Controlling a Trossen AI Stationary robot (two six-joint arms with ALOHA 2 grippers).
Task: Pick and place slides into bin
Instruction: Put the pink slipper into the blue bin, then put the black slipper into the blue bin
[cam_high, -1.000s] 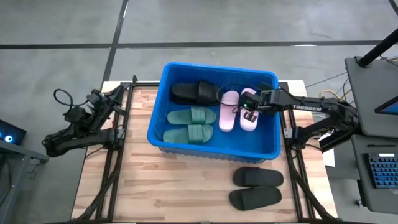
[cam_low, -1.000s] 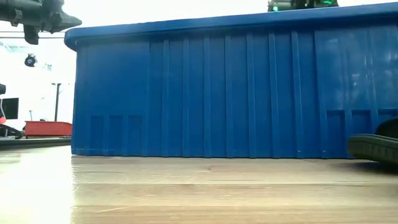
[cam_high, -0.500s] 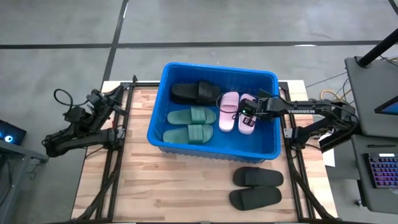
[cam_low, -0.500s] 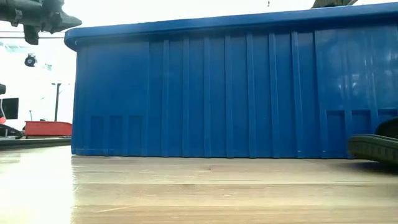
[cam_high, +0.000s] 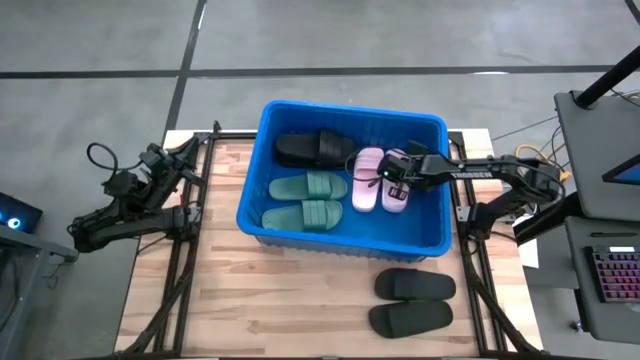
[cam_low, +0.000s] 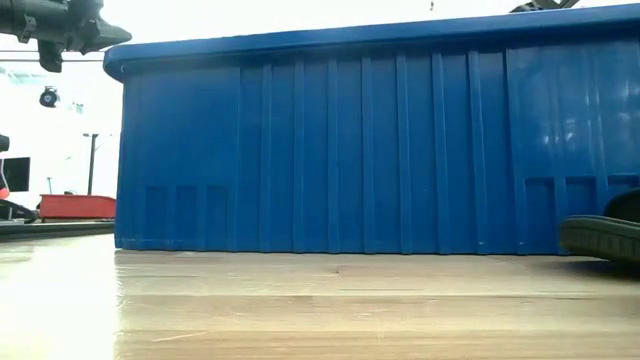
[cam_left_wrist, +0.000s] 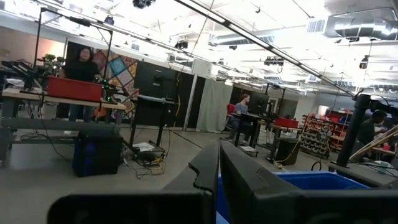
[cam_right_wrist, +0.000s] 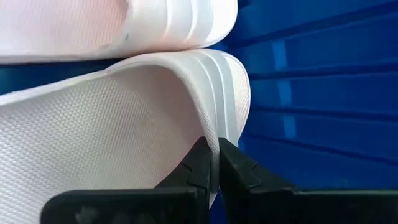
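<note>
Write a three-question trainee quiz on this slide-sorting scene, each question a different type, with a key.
1. True or false: the pink slides lie inside the blue bin.
2. How many black slides rest on the table outside the bin? A) none B) one C) two
3. Fill in: the right hand is in the bin at the pink slides, while the left hand waits at the table's ____ edge.

Key: 1 true. 2 C; the black pair lies near the front right corner. 3 left.
</note>
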